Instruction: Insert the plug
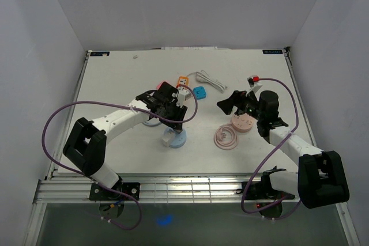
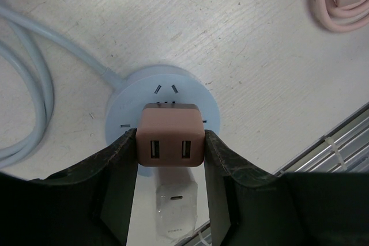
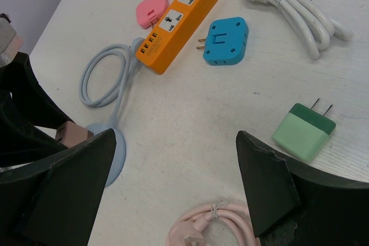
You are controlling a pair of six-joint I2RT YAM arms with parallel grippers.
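Left fingers [image 2: 112, 182] clamp brown plug [image 2: 170, 136] at blue socket [image 2: 135, 99], unseen from above, right fingers [image 3: 271, 182] wide, empty

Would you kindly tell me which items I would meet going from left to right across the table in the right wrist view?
Pale blue cord loop → orange power strip → blue adapter → green charger. The pink adapter and white cable overlap these, so they are left out.

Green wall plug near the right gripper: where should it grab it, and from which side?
Take the green plug from straight above, fingers across the two long sides of its pale body. It lies flat, prongs sticking out of the dark end, so stay behind that band.
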